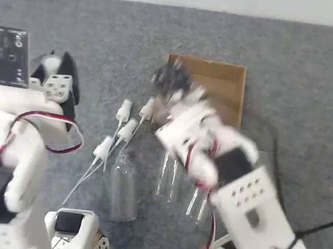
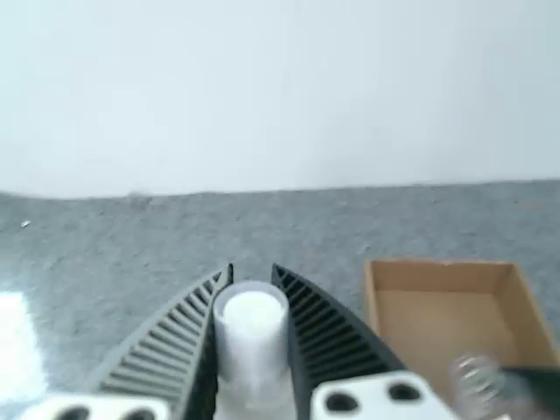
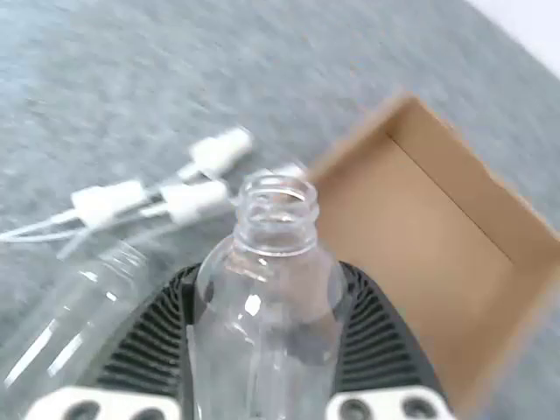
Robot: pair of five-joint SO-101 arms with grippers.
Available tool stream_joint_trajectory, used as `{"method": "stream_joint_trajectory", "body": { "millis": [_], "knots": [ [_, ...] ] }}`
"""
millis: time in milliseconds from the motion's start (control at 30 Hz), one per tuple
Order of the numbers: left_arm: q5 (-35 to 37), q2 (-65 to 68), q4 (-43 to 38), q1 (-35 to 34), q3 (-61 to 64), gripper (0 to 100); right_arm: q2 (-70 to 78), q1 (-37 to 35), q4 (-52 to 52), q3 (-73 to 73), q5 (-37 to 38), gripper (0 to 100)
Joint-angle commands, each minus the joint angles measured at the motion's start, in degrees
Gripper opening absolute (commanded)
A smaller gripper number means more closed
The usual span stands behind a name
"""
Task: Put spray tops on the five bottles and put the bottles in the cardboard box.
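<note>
So, main risk: the bottle (image 3: pixel 267 297) in the right gripper (image 3: pixel 269 280) had a bare neck and hung at the near-left corner of the cardboard box (image 1: pixel 221 94). Letting go there would, I judged, box it uncapped.
Risk 2: clear, smooth plastic gripped on a round body. It could twist or slip in the jaws once a top is pressed on.
Risk 3: the dip tube of the spray top (image 2: pixel 251 337) was hidden behind the left gripper (image 2: pixel 252 278). With a neck that narrow, a small misalignment would likely bend the tube or miss.
Risk 4: the right arm (image 1: pixel 254 200) passed over some of the loose bottles (image 1: pixel 123 186) lying toward the near edge of the surface (image 1: pixel 315 87). A low swing back could roll them.
Right arm pose: stretched diagonally from the near-right corner of the surface toward its middle, wrist over the box corner, bottle neck pointing out past the fingertips.
Right gripper state: jaws closed round the bottle's body, one on each side.
Left arm pose: left arm (image 1: pixel 14 143) folded back at the left edge of the surface, gripper raised, roughly level, aimed at the far edge.
Left gripper state: jaws narrowly parted, clamped on the spray top, cap end at the tips.
Gap: the two grippers were well apart, so I saw no mating lined up.
Loose spray tops (image 1: pixel 128 129): I counted four near the middle of the surface, just left of the box, tubes trailing toward the near edge.
</note>
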Motion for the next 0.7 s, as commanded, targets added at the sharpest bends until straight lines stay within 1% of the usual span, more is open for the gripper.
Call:
{"method": "stream_joint_trajectory", "body": {
  "millis": [0, 100, 233, 300, 367, 433, 533, 667],
  "knots": [
    [6.42, -0.09, -7.12, 2.55, -2.42, 1, -10.68, -4.00, -11.03, 11.43, -0.88, 0.5],
    [10.20, 0.00, -10.73, 3.08, -2.24, 1, -15.69, -6.11, -11.38, 15.21, -0.53, 0.6],
    [15.47, 0.00, -11.08, 3.08, -2.15, 1, -19.82, -11.56, -11.82, 19.60, -0.53, 0.9],
    [16.88, 0.00, -11.25, 3.08, -1.45, 1, -21.23, -14.11, -12.35, 20.92, -0.53, 0.7],
    [17.49, -0.09, -13.80, 3.16, 0.57, 1, -22.64, -15.96, -13.32, 21.71, -0.53, 0.7],
    [17.41, -0.18, -16.00, 3.16, 2.95, 1, -23.96, -16.04, -14.90, 22.86, -0.70, 0.7],
    [17.49, -0.35, -16.88, 3.25, 5.67, 1, -25.01, -15.96, -16.48, 24.62, -0.79, 0.6],
    [17.41, -0.35, -16.62, 7.56, 5.85, 1, -24.40, -14.64, -17.80, 25.32, -0.88, 0.6]
  ]
}}
